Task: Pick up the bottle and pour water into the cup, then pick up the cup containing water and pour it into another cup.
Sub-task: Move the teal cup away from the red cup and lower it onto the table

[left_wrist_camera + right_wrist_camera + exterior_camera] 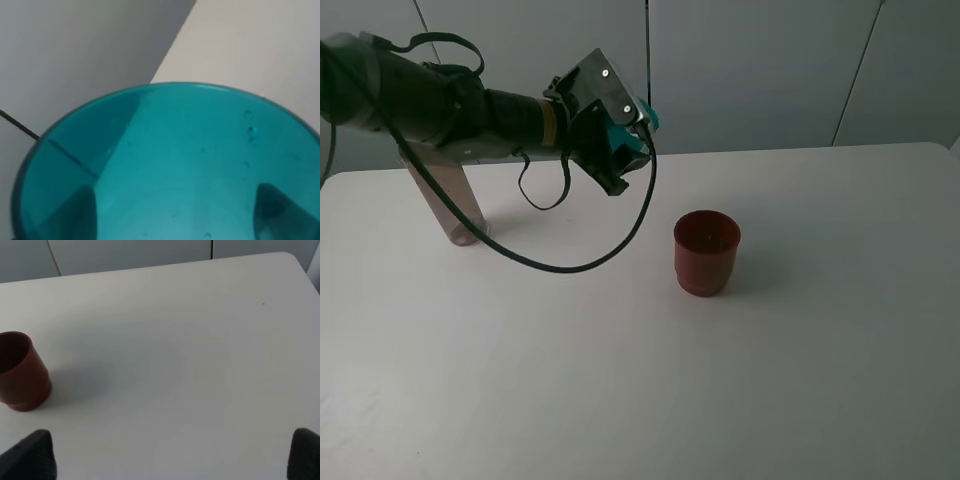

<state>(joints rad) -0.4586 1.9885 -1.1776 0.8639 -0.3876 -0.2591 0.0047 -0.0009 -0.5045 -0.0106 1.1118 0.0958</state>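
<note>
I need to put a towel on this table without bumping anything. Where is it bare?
The table is bare along its near edge and to the right of the dark red cup. The far left is crowded: the bottle stands there, and the left gripper holds the teal cup above the table.

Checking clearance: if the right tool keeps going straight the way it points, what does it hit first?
Probably just the bare table: nothing lies between its fingertips ahead. The red cup sits off to one side, out of line. Depth is unclear.
</note>
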